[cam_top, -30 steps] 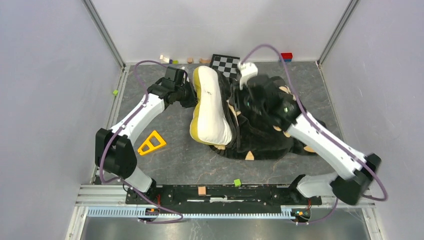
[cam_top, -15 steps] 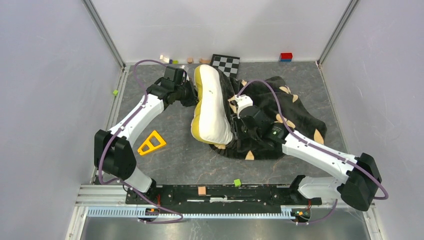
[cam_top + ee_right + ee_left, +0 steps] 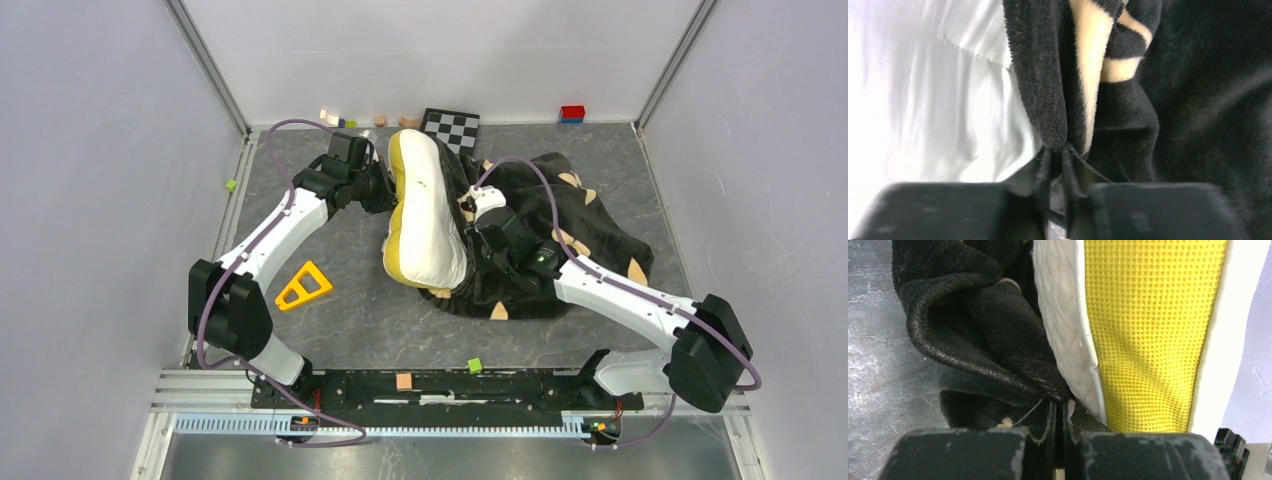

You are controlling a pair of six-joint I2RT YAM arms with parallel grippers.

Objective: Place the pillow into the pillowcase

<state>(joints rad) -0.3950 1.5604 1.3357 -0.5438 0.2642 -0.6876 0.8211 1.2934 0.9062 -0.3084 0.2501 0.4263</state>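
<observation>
Plush black pillowcase [image 3: 560,215] bunched along the right side of your quilted, yellow-banded pillow [image 3: 425,215], mid-table.
Your left gripper [image 3: 1060,412] pinches the hem at the pillow's left; your right gripper [image 3: 1057,156], farther back a second ago, now nips the hem.

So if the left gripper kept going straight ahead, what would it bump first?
The left gripper pinches the pillowcase edge; going on, it would probably push into the yellow side of the pillow just beyond.
</observation>
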